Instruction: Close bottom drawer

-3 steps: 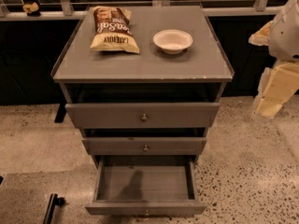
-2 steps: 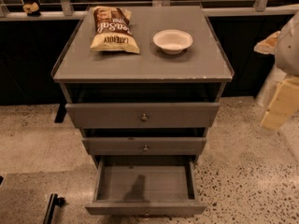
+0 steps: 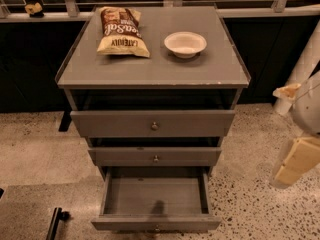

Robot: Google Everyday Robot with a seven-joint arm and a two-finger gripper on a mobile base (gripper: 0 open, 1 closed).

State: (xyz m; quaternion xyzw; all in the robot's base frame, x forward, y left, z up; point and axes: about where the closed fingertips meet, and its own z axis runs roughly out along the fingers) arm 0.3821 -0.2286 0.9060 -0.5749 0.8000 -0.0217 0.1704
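The bottom drawer point(image 3: 155, 196) of the grey cabinet point(image 3: 150, 74) is pulled far out toward me. Its plain grey box is empty, and its low front panel point(image 3: 155, 223) with a small knob sits at the bottom edge of the view. The middle drawer point(image 3: 155, 156) and the top drawer point(image 3: 152, 124) each stand slightly out. My gripper point(image 3: 295, 161) hangs at the far right edge, on the white arm, well to the right of the cabinet and about level with the middle drawer. It touches nothing.
A chip bag point(image 3: 121, 31) and a white bowl point(image 3: 185, 44) lie on the cabinet top. A dark wall with a window ledge runs behind. A black object point(image 3: 55, 221) lies on the speckled floor at lower left.
My arm and gripper have moved right and down, further toward the view's edge. The drawers have not moved.
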